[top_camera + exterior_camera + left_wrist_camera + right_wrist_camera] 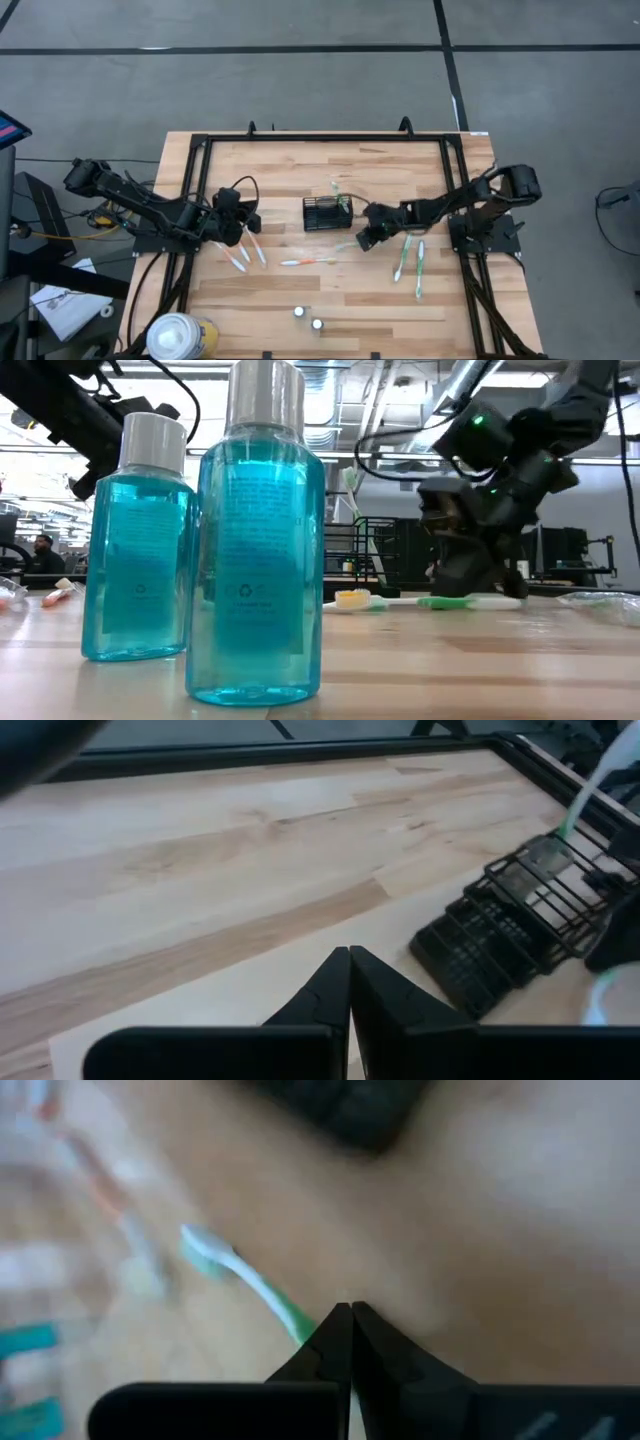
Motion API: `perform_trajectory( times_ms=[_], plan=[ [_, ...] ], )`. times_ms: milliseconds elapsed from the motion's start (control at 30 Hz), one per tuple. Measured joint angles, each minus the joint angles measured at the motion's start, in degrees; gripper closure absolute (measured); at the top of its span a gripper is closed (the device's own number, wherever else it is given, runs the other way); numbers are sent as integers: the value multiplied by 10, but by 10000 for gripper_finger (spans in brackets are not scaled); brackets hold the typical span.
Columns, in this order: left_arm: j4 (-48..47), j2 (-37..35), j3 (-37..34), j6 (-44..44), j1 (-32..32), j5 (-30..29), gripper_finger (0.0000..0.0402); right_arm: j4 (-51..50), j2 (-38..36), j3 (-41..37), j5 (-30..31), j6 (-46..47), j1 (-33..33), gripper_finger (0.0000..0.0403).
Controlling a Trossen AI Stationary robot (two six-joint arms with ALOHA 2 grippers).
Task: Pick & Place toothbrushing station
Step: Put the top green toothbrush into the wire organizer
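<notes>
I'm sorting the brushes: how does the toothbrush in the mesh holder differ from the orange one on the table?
The toothbrush in the holder has green parts and stands tilted in the black mesh holder. The orange toothbrush lies flat on the table, outside it. Both are slim and white-bodied.

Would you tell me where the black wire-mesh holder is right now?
In the high view, the black wire-mesh holder stands near the table's middle, between the two arms, just left of the right gripper.

White and yellow round container (180, 338) cut off by the near edge, green toothbrush (255, 1285) end hidden behind the right gripper (350, 1315), far holder (340, 1105) blurred.
</notes>
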Motion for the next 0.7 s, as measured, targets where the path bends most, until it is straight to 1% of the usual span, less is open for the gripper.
perform_trajectory(
  times_ms=[167,200,233,333,433,500,533,600,700],
  plan=[
    [8,0,0,0,-18,14,401,39,4,-2,-36,93,122,403],
    [8,0,0,0,-20,13,401,40,4,-3,-33,113,147,403],
    [8,0,0,0,-21,11,401,39,3,-3,-21,135,171,403],
    [13,0,0,1,-22,7,401,13,-18,-4,82,178,216,403],
    [35,0,0,24,-22,4,399,17,-68,-4,189,183,219,403],
    [74,-4,0,57,-21,4,395,21,-107,-2,238,165,209,400],
    [97,-7,0,74,-21,4,392,14,-126,-2,253,155,202,397],
    [142,-9,0,107,-16,20,385,7,-166,-3,262,138,188,387],
    [190,-12,0,121,0,80,361,-3,-214,-2,249,125,169,358]
  ],
)
